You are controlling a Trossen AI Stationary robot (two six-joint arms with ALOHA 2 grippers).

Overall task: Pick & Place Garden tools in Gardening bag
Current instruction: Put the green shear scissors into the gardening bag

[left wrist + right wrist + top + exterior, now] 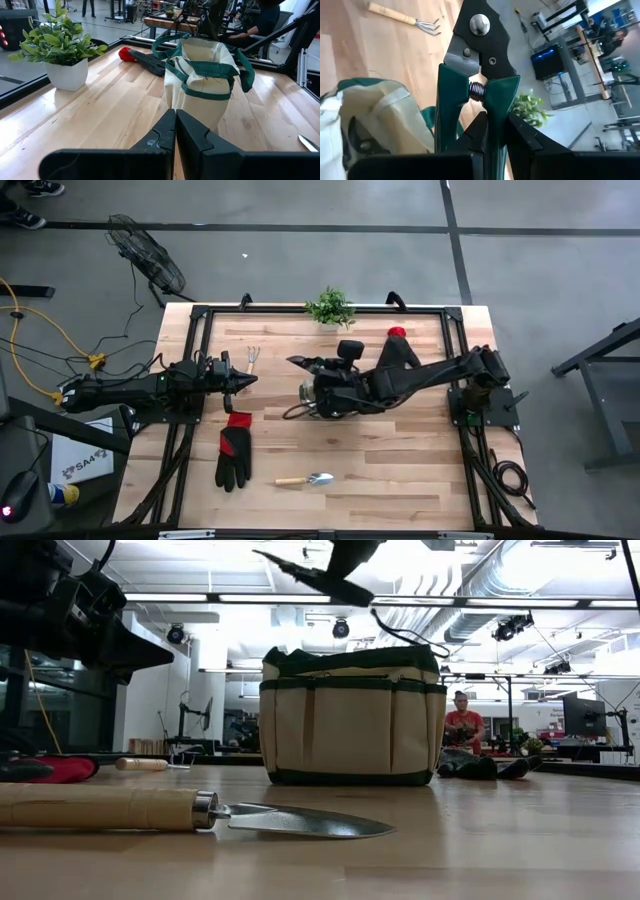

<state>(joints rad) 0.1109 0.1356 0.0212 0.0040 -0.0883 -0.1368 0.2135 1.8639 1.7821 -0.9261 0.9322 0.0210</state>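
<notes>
The khaki gardening bag (352, 718) with green trim stands upright at the table's middle, mouth open. Above it my right gripper (495, 132) is shut on the pruning shears (303, 364), which have dark green handles and a black head. My left gripper (175, 131) hovers shut at the table's left, pointing level at the bag (205, 80) and holding nothing. On the table lie a wooden-handled trowel (305, 479), a black glove with a red cuff (234, 455), a small hand rake (253, 358) and another glove (400, 348) behind the bag. My right gripper pinches one green handle (496, 117) of the shears between its two fingers, just behind the spring; the other handle (445, 110) stays outside the fingers. The fingers lie along the handle. The shears hang clear above the bag's mouth, slanting, with the blades (300, 573) toward the table's left.
A small potted plant (330, 307) stands at the far edge. Black frame rails (200, 330) run along the table's sides. Bare wood lies at the near right. A person sits in the room beyond (462, 722).
</notes>
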